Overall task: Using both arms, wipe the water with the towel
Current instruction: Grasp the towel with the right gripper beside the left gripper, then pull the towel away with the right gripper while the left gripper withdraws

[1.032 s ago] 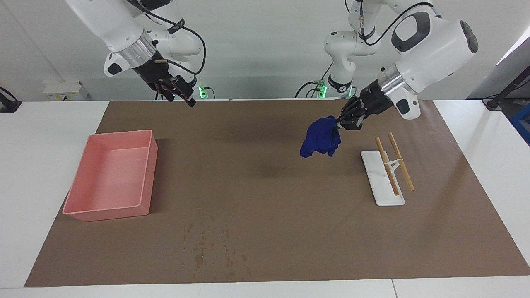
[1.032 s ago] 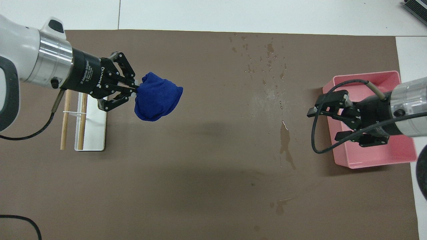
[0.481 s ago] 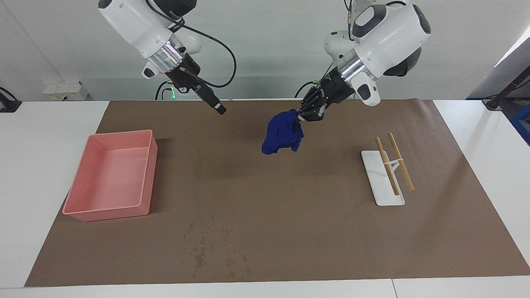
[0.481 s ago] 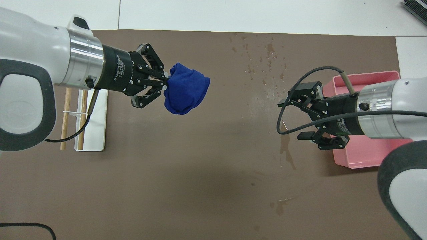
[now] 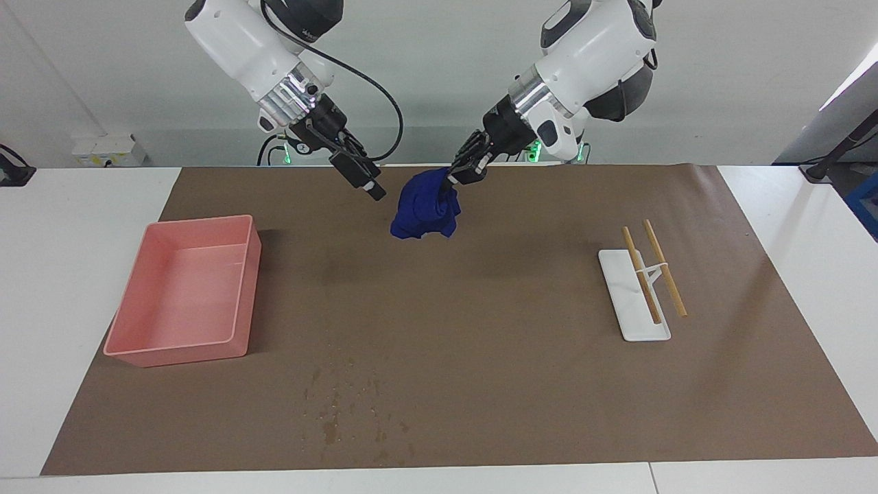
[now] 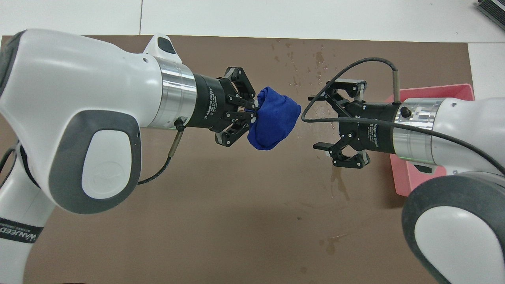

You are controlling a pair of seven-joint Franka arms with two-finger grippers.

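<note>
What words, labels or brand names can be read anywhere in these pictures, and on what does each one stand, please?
"2F Adaptive Gripper": white print on the black body of the left gripper, overhead view; a smaller line under it is too small to read.
White print on the body of the right gripper: looks like the same marking, not legible.
White lettering on the left arm's base band: too blurred to read for certain.

The towel (image 5: 425,206) is deep blue, the mat (image 5: 480,384) plain brown, the bin (image 5: 182,350) pink, the rack (image 5: 634,329) white.

Left gripper (image 6: 254,114) raised, clamped; right gripper (image 6: 321,121) (perhaps level) gaping.
</note>
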